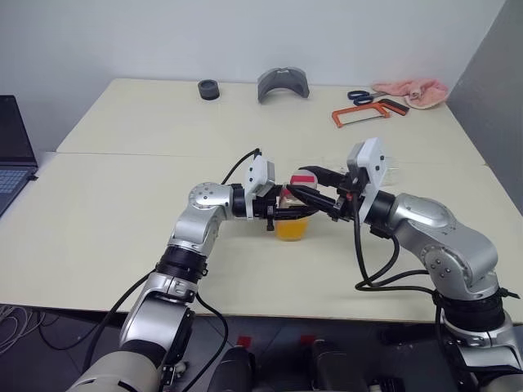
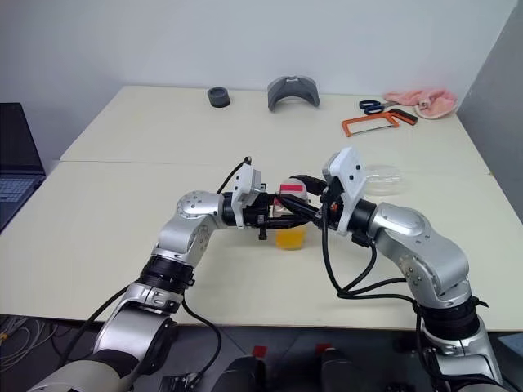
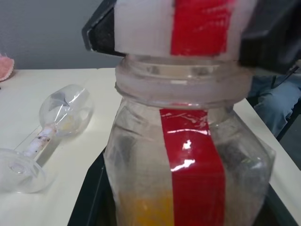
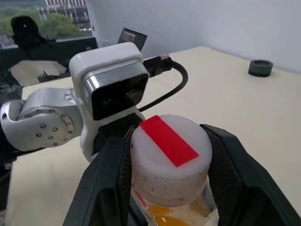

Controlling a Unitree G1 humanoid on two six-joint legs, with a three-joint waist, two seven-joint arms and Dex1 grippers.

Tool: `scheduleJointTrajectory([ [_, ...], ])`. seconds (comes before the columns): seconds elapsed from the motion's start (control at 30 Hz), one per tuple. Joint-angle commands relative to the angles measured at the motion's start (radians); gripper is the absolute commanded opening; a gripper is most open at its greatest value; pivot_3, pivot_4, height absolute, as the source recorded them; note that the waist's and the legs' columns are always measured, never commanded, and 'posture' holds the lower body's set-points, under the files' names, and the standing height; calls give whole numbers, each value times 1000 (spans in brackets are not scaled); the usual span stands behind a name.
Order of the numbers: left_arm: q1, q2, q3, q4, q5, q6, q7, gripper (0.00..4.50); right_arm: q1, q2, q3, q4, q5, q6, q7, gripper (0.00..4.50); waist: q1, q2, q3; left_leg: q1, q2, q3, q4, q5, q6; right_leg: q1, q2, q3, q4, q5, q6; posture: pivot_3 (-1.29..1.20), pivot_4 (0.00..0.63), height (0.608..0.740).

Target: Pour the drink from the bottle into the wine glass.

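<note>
Both arms reach in over the middle, forearms roughly level, so that the two grippers meet head-on. The left gripper points across toward the robot's right, its fingers clamped tight on the body of the bottle. The right gripper points forward and to the left from the opposite side, slightly higher, its two black fingers set on either side of the cap and pressed against it.
</note>
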Motion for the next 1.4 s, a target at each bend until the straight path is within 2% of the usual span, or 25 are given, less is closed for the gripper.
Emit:
scheduleJointTrajectory([
  [0.03, -3, 6, 15, -34, -13, -8, 2, 1641, 27, -38, 27, -51, -153, -187, 23, 1858, 0, 0, 0, 0, 0, 0, 0, 0, 0, 0, 0, 0, 0, 0, 0, 0, 150, 740],
  [0.17, 1, 6, 15, -36, -14, -7, 4, 1636, 61, -8, 1, -41, -185, -277, 13, 1785, -1, 0, 0, 0, 0, 1, 0, 0, 0, 0, 0, 0, 0, 0, 0, 0, 150, 740],
  [0.33, 4, 7, 16, -40, -15, -4, 8, 1635, 84, 61, -139, -73, 9, -144, -47, 1741, 1, 0, 0, 0, 1, 0, 0, 0, 0, 0, 0, 0, 0, 0, 0, 0, 150, 740],
  [0.47, 5, 10, 31, -38, -18, -2, 28, 1635, 157, 26, -287, -71, 99, -83, -67, 1741, 2, 0, 0, 0, 1, -2, 0, 0, 0, 0, -1, 0, 0, 0, 0, 0, 150, 740],
  [0.57, -2, 12, 65, -28, -33, 9, 65, 1635, 317, -27, -390, -30, 43, -112, -63, 1741, 7, 0, 0, -1, 0, -1, 0, 0, 0, 1, -1, 0, 0, 0, 0, 0, 150, 740],
  [0.7, -7, 18, 89, -31, -42, 23, 79, 1635, 479, -61, -354, 70, -113, -165, -95, 1741, 2, 0, 0, 0, -1, 2, 0, 0, 0, 1, -1, 1, 0, 0, 0, 0, 150, 740],
  [0.8, -10, 23, 107, -36, -43, 30, 94, 1635, 589, -54, -311, 137, -160, -193, -60, 2740, -1, 0, 0, 2, -1, 4, -1, 0, 0, 1, 2, 3, 0, 0, 0, 0, 150, 740],
  [0.97, -25, 40, 163, -17, -43, 22, 170, 1635, 628, -61, -342, 138, -157, -220, -30, 4487, -8, 0, 0, 3, 0, 5, -1, 0, 0, 1, 2, 4, 1, 0, 0, 0, 150, 740],
  [1.13, -48, 70, 235, 49, -14, -26, 289, 1635, 606, -180, -344, 129, -225, -280, 33, 4500, -6, 0, 0, 3, -1, 5, 0, 0, 0, 1, 2, 3, 1, 0, 0, 0, 150, 740],
  [1.2, -69, 96, 273, 117, 32, -75, 406, 1635, 529, -217, -303, 53, -172, -232, 90, 4500, -8, 0, 0, 3, 0, 5, 0, 0, 0, 1, 2, 3, 1, 0, 0, 0, 150, 740],
  [1.27, -83, 113, 296, 174, 55, -107, 481, 1635, 438, -202, -240, -8, -110, -177, 120, 4500, -18, -1, 0, 4, 0, 5, 0, 0, 0, 1, 3, 4, 1, 0, 0, 0, 150, 740],
  [1.4, -110, 131, 329, 276, 78, -145, 594, 1635, 242, -89, -101, -36, -52, -93, 107, 4500, -18, -1, 1, 3, 1, 2, -1, 0, 0, 1, 5, 1, 1, 0, 0, 0, 150, 740],
])
